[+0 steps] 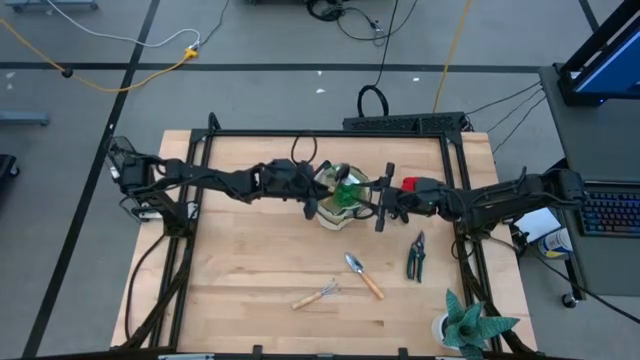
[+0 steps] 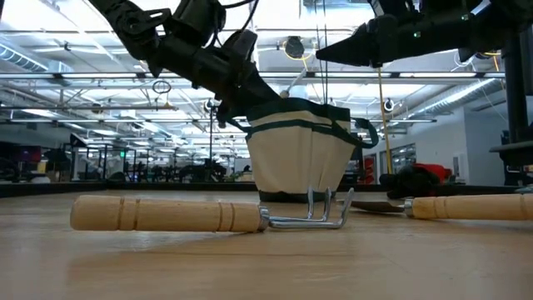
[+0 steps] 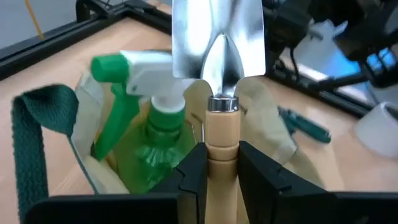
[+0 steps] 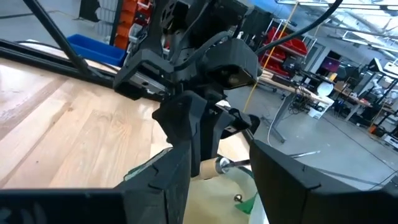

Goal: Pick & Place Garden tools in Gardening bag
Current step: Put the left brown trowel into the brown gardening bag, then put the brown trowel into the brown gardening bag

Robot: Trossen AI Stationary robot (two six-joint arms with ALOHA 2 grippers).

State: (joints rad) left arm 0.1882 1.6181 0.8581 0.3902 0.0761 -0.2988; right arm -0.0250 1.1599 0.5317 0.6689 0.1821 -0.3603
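Wooden trowel [image 3: 219, 93] handle pinched in left end effector [image 3: 222, 168], directly over bag [image 3: 267, 124]; spray bottle [image 3: 146, 118] inside, just beside it. Right end effector [image 4: 217, 168] spread, opposite, empty.

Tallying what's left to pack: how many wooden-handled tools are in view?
3: a trowel held by the left gripper over the bag, a second trowel and a hand rake on the table. Others may hide inside.

Robotics lab: open hall, ceiling trusses [image 2: 83, 79], floor cables [image 1: 110, 40], keyboard [image 1: 610, 212].
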